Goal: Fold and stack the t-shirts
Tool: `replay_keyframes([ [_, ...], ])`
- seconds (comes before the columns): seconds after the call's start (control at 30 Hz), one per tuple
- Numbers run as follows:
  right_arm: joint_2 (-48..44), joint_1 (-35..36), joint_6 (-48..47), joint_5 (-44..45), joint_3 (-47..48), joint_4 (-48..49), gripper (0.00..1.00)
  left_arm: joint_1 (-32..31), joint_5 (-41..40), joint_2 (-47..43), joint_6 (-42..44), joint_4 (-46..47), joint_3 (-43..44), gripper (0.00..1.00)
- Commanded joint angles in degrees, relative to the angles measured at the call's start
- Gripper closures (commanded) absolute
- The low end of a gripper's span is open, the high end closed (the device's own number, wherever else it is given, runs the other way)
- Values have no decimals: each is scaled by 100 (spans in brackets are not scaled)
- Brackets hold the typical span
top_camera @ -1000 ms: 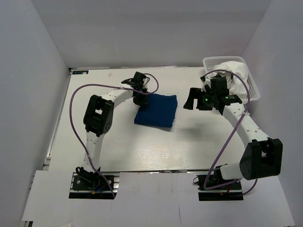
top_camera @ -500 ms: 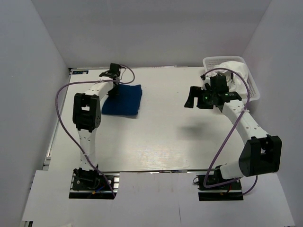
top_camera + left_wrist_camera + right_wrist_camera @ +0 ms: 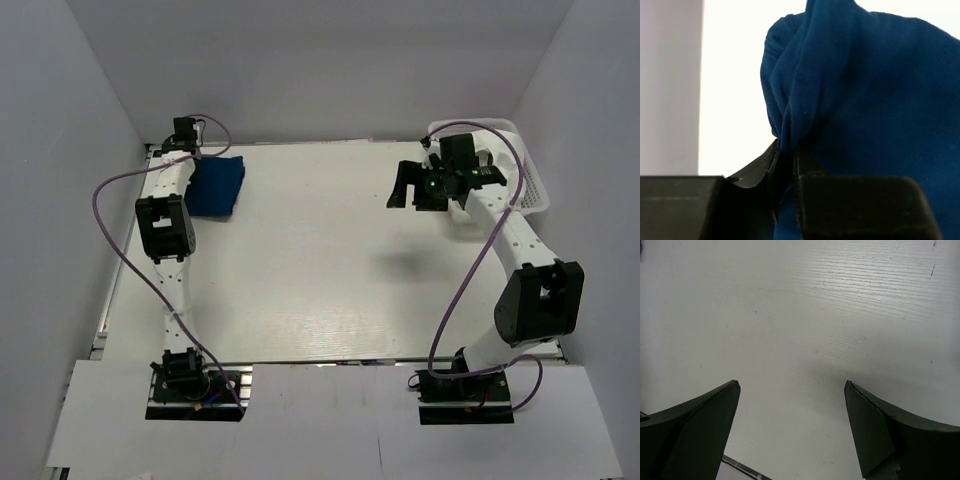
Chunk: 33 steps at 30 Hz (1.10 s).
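The left pincer (image 3: 788,155) is clamped on a bunched edge of the folded navy t-shirt (image 3: 216,186), likely parking it at the tabletop's (image 3: 320,270) far left corner to start the stack. The right pincer (image 3: 792,386) hangs with its fingers apart near the far right corner, well apart from that shirt.

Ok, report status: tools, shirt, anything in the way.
Left tool shut on folded navy shirt, far left corner. Right tool open, empty, above table. White basket beside right arm.
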Motion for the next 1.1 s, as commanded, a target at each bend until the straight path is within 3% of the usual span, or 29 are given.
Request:
replay_keyframes([
  [0.0, 31, 16, 112, -84, 307, -214, 10, 167, 4, -63, 201, 421, 339, 100],
  [0.2, 119, 7, 130, -40, 448, -372, 10, 510, -75, -10, 263, 633, 331, 99],
  [0.33, 119, 33, 253, -101, 369, -224, 10, 616, -14, -10, 263, 852, 330, 86],
  [0.57, 14, 25, 280, -242, 202, -161, 10, 616, 49, -194, 132, 872, 470, 34],
  [0.6, 14, 16, 288, -259, 202, -118, 10, 616, 48, -281, 53, 766, 471, 7],
  [0.63, 14, 25, 288, -286, 193, -109, 10, 616, 48, -395, -148, 661, 384, 0],
  [0.8, -338, -2, 411, -426, -70, 462, 10, 485, 731, -2025, -1238, -25, -599, 0],
  [0.93, -671, 25, 569, -523, -569, 840, 10, 370, 2181, -3651, -1889, 404, -2598, 0],
  [1.07, -1224, 16, 745, -549, -1167, 1227, 10, -321, 2483, -5146, -2487, 651, -4307, 0],
])
